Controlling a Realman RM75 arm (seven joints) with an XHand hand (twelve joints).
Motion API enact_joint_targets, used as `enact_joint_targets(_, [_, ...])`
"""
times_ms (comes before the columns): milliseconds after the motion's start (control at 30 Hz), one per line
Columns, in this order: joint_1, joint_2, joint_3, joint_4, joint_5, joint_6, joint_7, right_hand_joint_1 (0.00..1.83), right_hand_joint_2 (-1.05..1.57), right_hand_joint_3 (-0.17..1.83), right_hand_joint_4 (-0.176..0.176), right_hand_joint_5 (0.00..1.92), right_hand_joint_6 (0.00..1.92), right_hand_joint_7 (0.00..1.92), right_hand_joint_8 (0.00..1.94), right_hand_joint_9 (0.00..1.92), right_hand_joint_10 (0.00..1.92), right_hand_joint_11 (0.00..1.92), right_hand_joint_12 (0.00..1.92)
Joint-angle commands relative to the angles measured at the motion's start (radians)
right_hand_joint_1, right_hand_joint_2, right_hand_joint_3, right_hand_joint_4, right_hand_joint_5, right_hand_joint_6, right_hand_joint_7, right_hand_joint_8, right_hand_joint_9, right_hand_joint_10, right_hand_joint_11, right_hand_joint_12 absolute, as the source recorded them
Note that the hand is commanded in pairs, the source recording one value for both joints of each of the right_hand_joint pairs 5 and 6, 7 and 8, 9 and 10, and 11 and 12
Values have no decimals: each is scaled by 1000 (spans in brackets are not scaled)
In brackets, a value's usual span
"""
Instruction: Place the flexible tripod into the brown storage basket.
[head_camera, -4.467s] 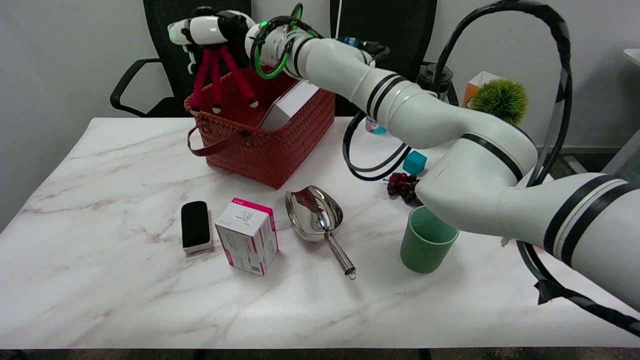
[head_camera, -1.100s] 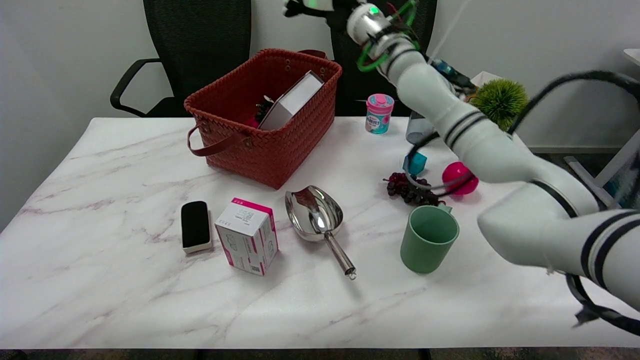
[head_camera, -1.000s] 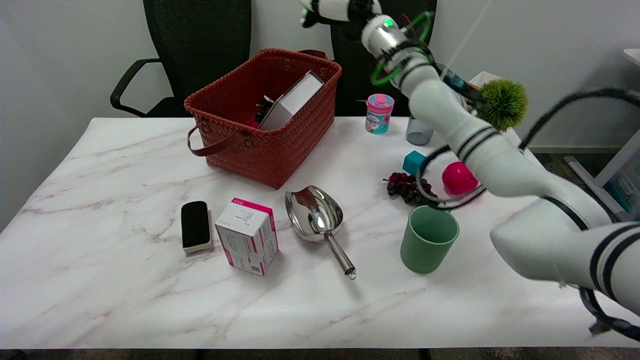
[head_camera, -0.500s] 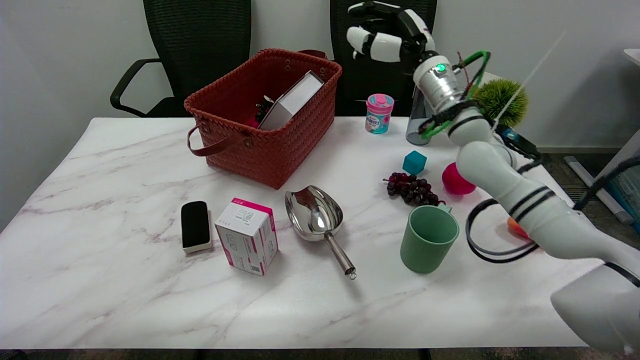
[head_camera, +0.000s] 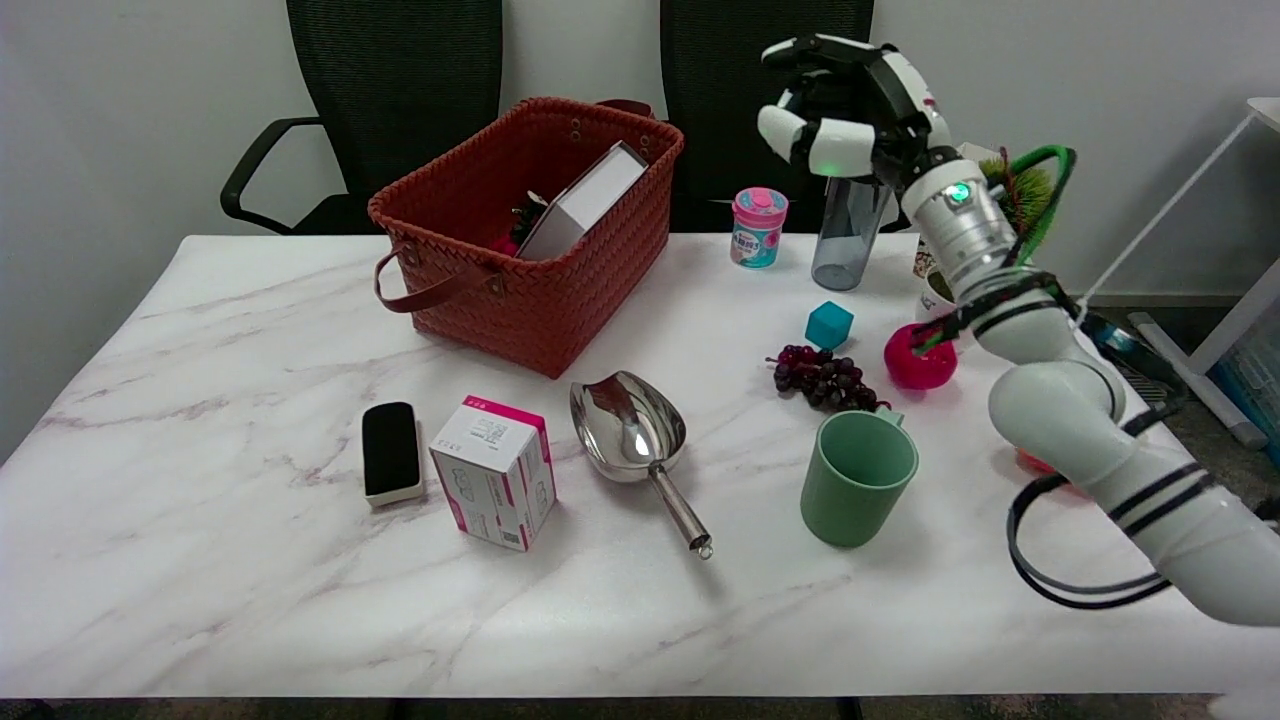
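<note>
1. The right hand (head_camera: 845, 115) is held in the air, well to the right of the brown storage basket (head_camera: 560, 300), above a grey bottle (head_camera: 848, 235).
2. Nothing is held in it; its fingers are loosely curved and apart.
3. A dark and pink bit of the flexible tripod (head_camera: 518, 225) is seen inside the basket, beside a white box (head_camera: 585, 200), well apart from the hand.

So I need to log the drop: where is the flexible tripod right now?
In the head view it lies inside the brown storage basket at the table's far left, only a dark and pink bit of the flexible tripod showing beside the white box.
</note>
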Motion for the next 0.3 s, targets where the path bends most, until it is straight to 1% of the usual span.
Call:
enact_joint_targets(33, [-311,11,60,168,-197,214,-13,1237,594,766,0,701,701,1130,1130,1141,1141,1104,1104])
enact_joint_targets(167, [-339,10,54,153,-244,276,-13,1237,598,752,0,667,667,1112,1112,1144,1144,1114,1114])
enact_joint_targets(300, [-354,6,41,118,-237,326,-9,1236,564,779,0,652,652,1097,1097,1137,1137,1110,1110])
